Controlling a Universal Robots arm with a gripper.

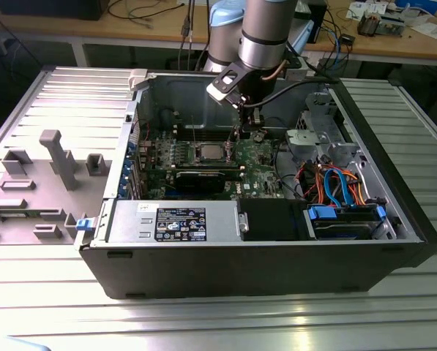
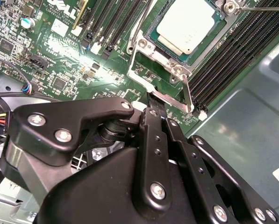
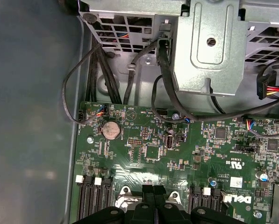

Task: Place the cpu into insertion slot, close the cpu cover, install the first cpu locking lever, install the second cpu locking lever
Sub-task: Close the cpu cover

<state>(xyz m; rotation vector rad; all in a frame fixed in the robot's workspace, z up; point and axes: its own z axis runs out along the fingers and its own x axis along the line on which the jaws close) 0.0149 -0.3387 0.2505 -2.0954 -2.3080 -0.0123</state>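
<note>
Ribbed metal tabletop carries an open black PC case, laid on its side so the green board faces up and the arm can reach straight down into it. The PSU, a grey steel box, runs along the case's near edge. The insertion slot sits approx. mid-board, btwn the PSU and the case's far wall.

The cpu already lies flat in the slot. It's a small square w/ a dull beige-silver matte top, level inside the dark socket frame and flanked by long black memory slots. The cpu cover, a thin stamped silvery frame w/ an open middle, isn't down on the chip. It stands swung up from its hinge at the slot's edge, free edge toward the arm.

At that raised edge is the gripper. Its black matte fingers, dotted w/ bright screw heads, are drawn together by the cover's free edge at its middle. They're shut on nothing, so the cover isn't held. In the first wrist view they sit btwn two silvery corners of the cover.
</note>
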